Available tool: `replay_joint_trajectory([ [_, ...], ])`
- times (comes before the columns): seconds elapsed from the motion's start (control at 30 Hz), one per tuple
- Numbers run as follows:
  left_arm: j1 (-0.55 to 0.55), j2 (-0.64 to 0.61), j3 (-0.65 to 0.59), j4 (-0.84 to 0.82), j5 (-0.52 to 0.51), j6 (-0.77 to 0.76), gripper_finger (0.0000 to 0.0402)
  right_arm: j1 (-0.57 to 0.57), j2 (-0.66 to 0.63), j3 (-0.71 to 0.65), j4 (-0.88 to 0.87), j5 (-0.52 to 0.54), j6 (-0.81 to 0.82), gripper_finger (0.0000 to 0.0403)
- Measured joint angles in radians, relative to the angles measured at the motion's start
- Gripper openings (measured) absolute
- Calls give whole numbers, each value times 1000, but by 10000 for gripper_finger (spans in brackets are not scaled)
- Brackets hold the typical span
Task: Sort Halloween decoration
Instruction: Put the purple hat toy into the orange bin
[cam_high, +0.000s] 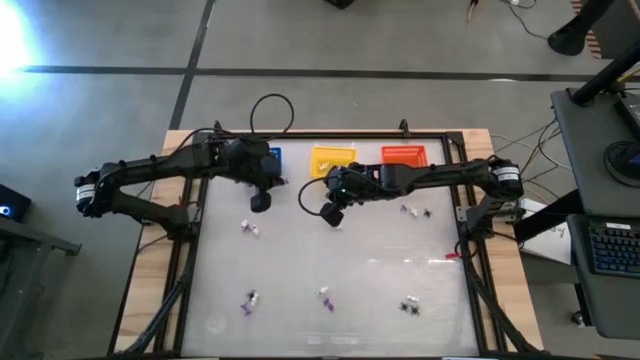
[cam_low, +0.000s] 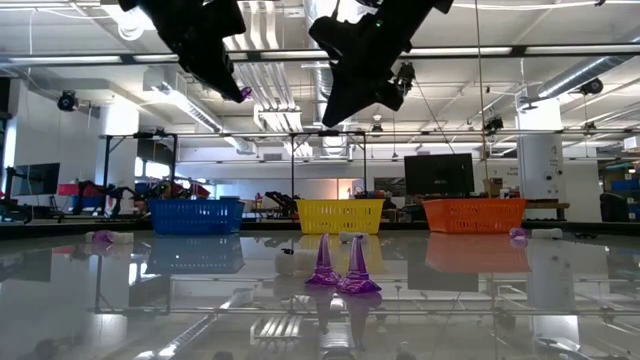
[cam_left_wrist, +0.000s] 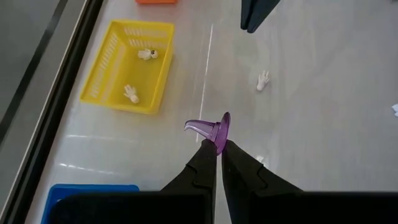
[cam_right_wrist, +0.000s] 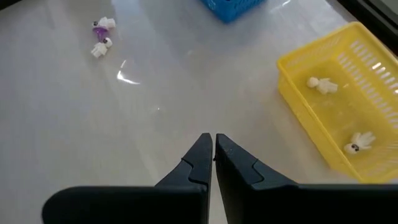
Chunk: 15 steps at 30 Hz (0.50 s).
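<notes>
My left gripper (cam_left_wrist: 217, 148) hovers over the table in front of the blue basket (cam_high: 271, 158), shut on a small purple witch hat (cam_left_wrist: 211, 129), also visible in the low view (cam_low: 243, 94). My right gripper (cam_right_wrist: 213, 148) is shut and empty, hanging above the table in front of the yellow basket (cam_right_wrist: 323, 68). Two white trinkets (cam_right_wrist: 323, 84) (cam_right_wrist: 357, 143) lie in the yellow basket (cam_left_wrist: 106, 68). More trinkets lie loose on the table: a white hand (cam_left_wrist: 263, 81), a white and purple cluster (cam_right_wrist: 101, 37), two purple hats (cam_low: 340, 268). My left gripper pinches the purple hat by its brim (cam_left_wrist: 220, 140) between the two fingertips, coming from above and pointing down. The hat is lifted clear of the table, and its curled cone tip (cam_left_wrist: 191, 126) sticks out sideways past the fingers.
An orange-red basket (cam_high: 404, 155) stands to the right of the yellow one along the far edge. More trinkets lie near the front (cam_high: 248, 300) (cam_high: 325, 297) (cam_high: 410, 306) and at the right (cam_high: 415, 211). A raised frame (cam_high: 467, 230) borders the table. The two grippers hang close together.
</notes>
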Motion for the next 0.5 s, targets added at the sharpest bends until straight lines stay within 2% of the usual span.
replay_joint_trajectory([
  [0.17,0,0,-1,-7,10,19,0,3,-1,0,4,0,12,13],
  [0.37,0,0,-1,-9,27,48,0,4,3,0,30,0,-83,13],
  [0.5,1,0,-1,-13,27,48,0,4,3,0,24,0,-64,13],
])
